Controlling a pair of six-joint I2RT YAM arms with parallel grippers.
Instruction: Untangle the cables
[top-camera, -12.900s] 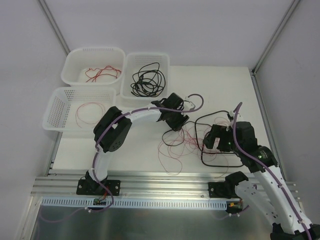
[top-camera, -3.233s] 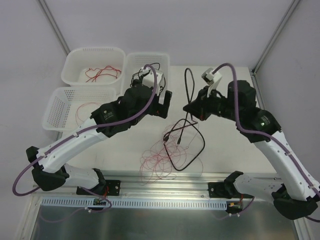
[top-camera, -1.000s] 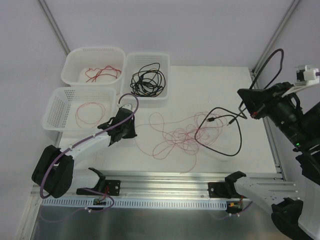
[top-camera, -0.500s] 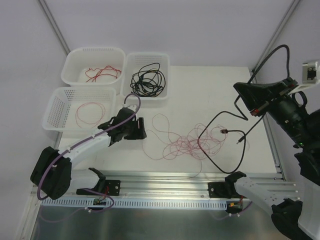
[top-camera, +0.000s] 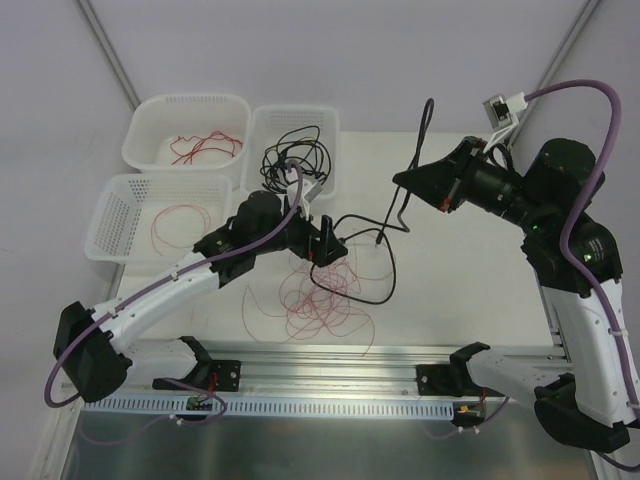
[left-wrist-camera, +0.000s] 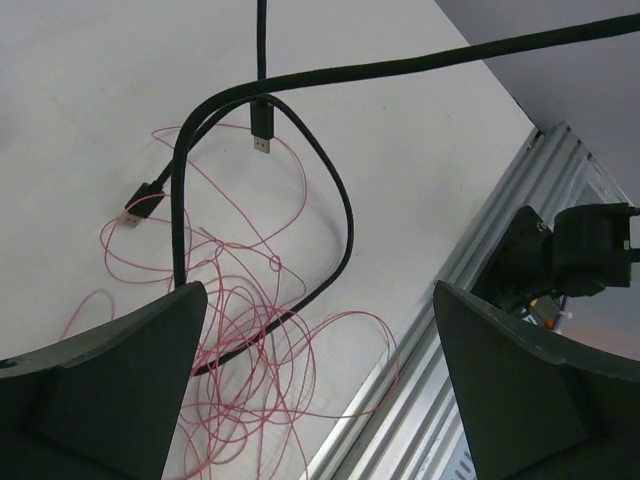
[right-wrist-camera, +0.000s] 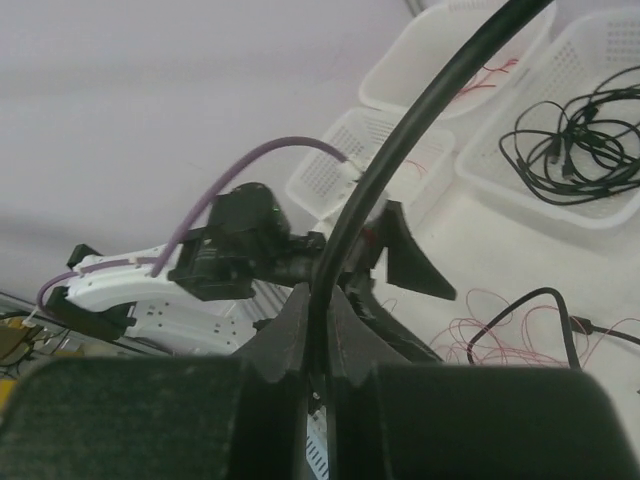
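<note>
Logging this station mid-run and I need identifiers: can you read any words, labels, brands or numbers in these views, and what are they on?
None can be read in any view.
The white baskets, the black cable and the red wires show no lettering.
The small board on the front rail is too small to tell.

Black cable (top-camera: 392, 272) looped, partly lifted, over tangled red wires (top-camera: 318, 312)

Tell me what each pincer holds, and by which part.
Right pincer is shut on the thick black cable, pinching it along its length, not at a plug. Left pincer stands open over the thin red wires, holding nothing.
</note>
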